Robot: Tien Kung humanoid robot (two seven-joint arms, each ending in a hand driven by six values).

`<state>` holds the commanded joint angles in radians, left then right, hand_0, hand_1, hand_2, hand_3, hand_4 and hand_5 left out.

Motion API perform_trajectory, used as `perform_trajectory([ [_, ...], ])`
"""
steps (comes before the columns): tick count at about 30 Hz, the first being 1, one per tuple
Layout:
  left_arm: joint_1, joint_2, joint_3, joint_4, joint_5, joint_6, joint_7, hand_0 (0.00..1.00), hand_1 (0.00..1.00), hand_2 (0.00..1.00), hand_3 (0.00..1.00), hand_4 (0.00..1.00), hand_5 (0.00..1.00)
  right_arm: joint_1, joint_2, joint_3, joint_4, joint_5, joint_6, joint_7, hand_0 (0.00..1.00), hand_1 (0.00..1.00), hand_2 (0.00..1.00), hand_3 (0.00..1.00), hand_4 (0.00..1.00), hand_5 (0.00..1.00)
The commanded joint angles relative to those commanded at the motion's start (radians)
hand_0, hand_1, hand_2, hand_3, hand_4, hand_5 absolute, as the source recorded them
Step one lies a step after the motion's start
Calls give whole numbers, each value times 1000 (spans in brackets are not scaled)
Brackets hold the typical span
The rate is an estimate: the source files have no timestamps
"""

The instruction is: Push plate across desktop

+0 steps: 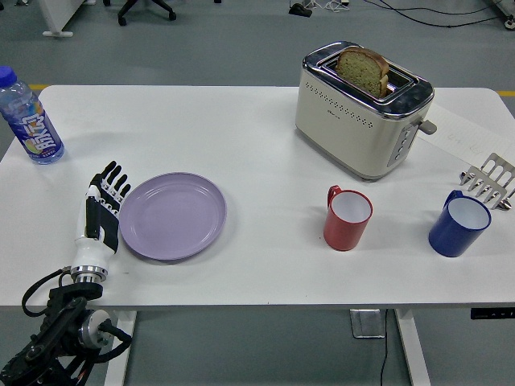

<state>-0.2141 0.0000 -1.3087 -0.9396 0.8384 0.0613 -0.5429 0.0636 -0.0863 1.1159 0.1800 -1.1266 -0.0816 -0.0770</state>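
A light purple plate [173, 215] lies flat on the white table [257, 161], left of centre. My left hand [103, 211] rests on the table right beside the plate's left rim, its fingers straight and pointing away from me, holding nothing. It touches or nearly touches the rim. The right hand is out of view.
A water bottle [29, 117] stands at the far left. A cream toaster [362, 108] with a bread slice stands at the back right. A red mug [348, 217] and a blue mug [459, 224] stand right of the plate. Metal tongs [489, 182] lie at the right edge.
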Motion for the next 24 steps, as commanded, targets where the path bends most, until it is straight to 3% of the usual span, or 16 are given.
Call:
perform_trajectory([
  [24,-57,0,91,57,-34,20,-24,879,905,928,858,466,998,3,4,1,0,-8,0,-4,606,546,631,626,131,359],
])
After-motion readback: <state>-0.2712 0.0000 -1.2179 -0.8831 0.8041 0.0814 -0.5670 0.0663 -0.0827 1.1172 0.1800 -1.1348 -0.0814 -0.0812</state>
